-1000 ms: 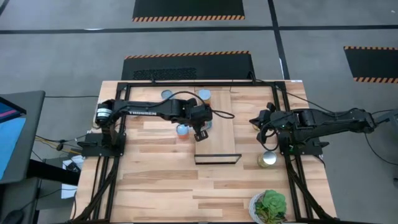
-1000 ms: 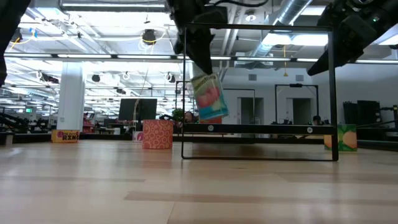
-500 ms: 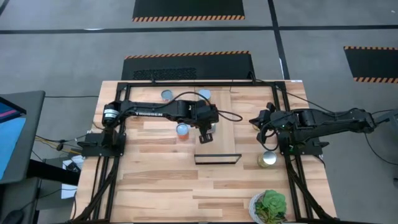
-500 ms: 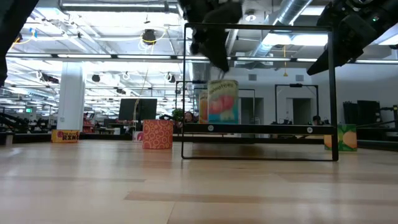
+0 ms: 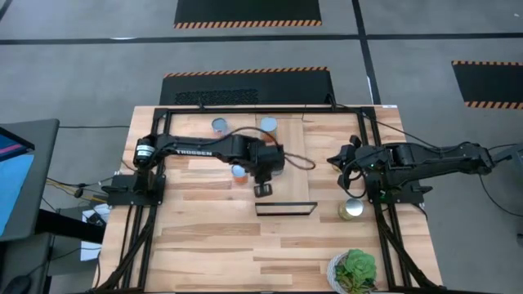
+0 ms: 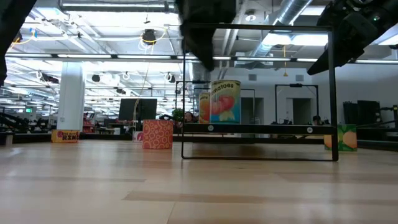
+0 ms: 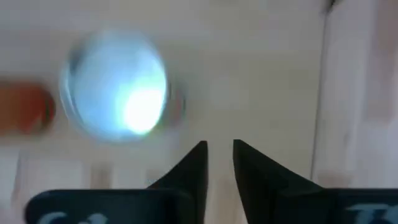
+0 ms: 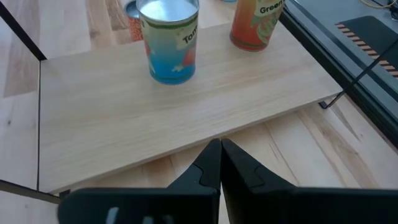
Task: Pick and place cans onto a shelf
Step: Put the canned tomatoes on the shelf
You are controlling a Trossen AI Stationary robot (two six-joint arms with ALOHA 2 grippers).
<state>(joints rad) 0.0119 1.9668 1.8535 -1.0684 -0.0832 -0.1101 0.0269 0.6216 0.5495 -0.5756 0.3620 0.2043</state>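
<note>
The tomato can (image 6: 225, 101) stands upright on the shelf (image 8: 205, 106), clear of the left gripper (image 5: 263, 189), fingers slightly apart; risk: withdrawing low clips and topples it; right gripper (image 8: 220, 163) idle, fingers together.

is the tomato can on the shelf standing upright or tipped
Upright: the tomato can stands square on the shelf, its silver top level in the right wrist view, no claw touching it.

The left gripper (image 7: 219, 163) shows its two dark fingers slightly apart with nothing between them, above a can's (image 7: 115, 90) blurred silver top on pale wood (image 7: 261, 74)
</note>
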